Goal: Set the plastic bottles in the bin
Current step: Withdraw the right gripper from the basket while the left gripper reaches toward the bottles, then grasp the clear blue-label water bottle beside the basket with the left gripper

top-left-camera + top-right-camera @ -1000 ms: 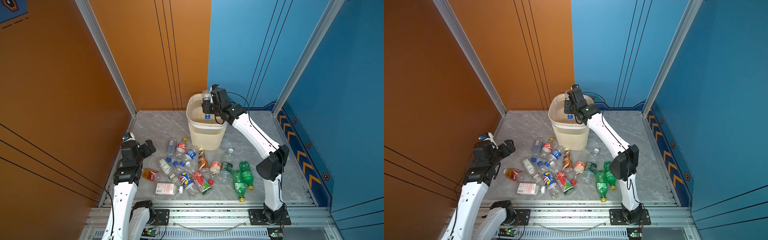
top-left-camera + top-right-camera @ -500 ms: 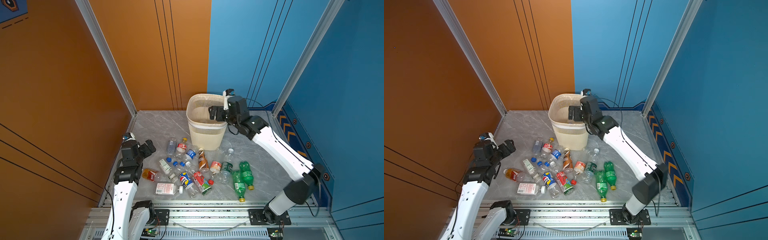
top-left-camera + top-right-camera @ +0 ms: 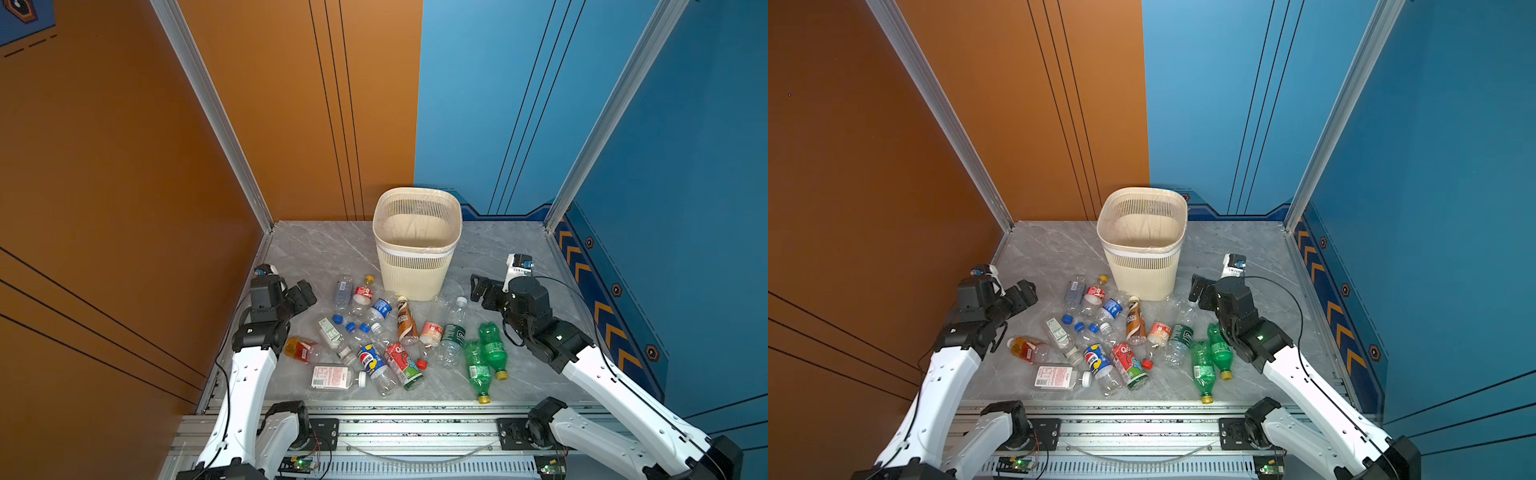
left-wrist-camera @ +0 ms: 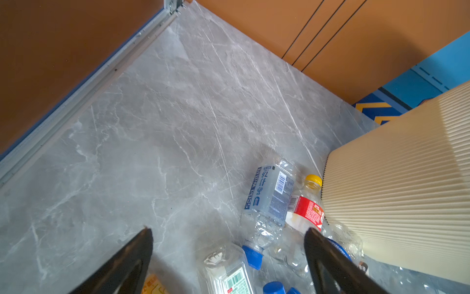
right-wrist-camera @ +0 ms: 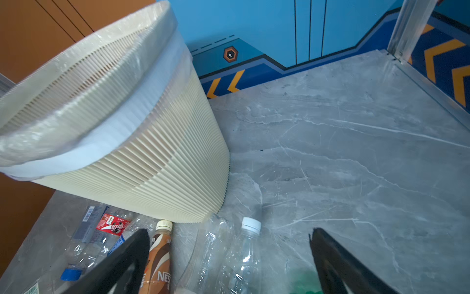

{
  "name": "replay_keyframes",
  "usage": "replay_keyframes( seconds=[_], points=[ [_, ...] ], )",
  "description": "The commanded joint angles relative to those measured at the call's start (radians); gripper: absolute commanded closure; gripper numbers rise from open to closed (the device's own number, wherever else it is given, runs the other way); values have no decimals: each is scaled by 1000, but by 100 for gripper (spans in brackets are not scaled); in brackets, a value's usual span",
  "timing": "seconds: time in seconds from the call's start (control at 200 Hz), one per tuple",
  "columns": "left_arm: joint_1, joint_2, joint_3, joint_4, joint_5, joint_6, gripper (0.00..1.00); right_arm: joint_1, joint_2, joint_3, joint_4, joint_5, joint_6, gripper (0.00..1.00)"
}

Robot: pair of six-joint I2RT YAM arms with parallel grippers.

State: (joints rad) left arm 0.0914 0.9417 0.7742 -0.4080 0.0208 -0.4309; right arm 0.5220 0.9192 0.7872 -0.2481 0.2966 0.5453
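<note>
Counting from the left, one left gripper (image 3: pixel 306 293) hovers over the grey marble floor (image 3: pixel 316 249), close to the orange wall (image 3: pixel 124 166). Its jaws stand wide apart and hold nothing. Near it begins the scatter of plastic bottles (image 3: pixel 401 365), all lying on their sides on the floor in front of the bin. Roughly fifteen are present; the clear ones overlap, so an exact count cannot be given.

Countable items in the scatter:
- one bottle with an orange label (image 3: pixel 301 349), nearest the left gripper;
- one flat clear bottle (image 3: pixel 332 376) with a red-and-white label, at the front;
- three blue caps (image 3: pixel 351 327) grouped near the middle;
- one brown bottle (image 3: pixel 405 322), its cap pointing at the bin;
- two green bottles (image 3: pixel 492 349), side by side at the right edge, yellow caps toward the front rail (image 3: pixel 395 424).

One bin (image 3: pixel 413 274) stands upright at the back centre, with a clear liner (image 5: pixel 122 132) folded over its rim. Its contents cannot be made out. Two bottles lie close to the left of its base: one soda-water bottle (image 4: pixel 269 193) and one red-labelled bottle (image 4: pixel 305 206) with a yellow cap. One white-capped clear bottle (image 5: pixel 248 244) lies near the right gripper (image 3: pixel 478 289), whose jaws are spread fully and empty; it hangs right of the bin, before the blue wall (image 3: pixel 685 208).
</note>
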Motion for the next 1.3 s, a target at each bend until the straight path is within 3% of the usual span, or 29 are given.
replay_keyframes(
  seconds=[0.0, 0.145, 0.345, 0.601, 1.297],
  points=[
    [-61, 69, 87, -98, 26, 38, 10, -24, -21, 10, -20, -1, 42, 1],
    [-174, 182, 135, -110, -19, 39, 13, -41, -10, 1, -5, 0, 48, 0],
    [-326, 360, 229, -120, -173, 70, 18, -56, -10, -15, -3, -21, 54, 0],
    [-335, 557, 321, -152, -198, 54, 18, -94, -64, -47, -13, -25, 65, 0],
    [-313, 795, 403, -78, -183, 24, 17, -201, -122, -89, -13, -85, 105, 1]
  ],
)
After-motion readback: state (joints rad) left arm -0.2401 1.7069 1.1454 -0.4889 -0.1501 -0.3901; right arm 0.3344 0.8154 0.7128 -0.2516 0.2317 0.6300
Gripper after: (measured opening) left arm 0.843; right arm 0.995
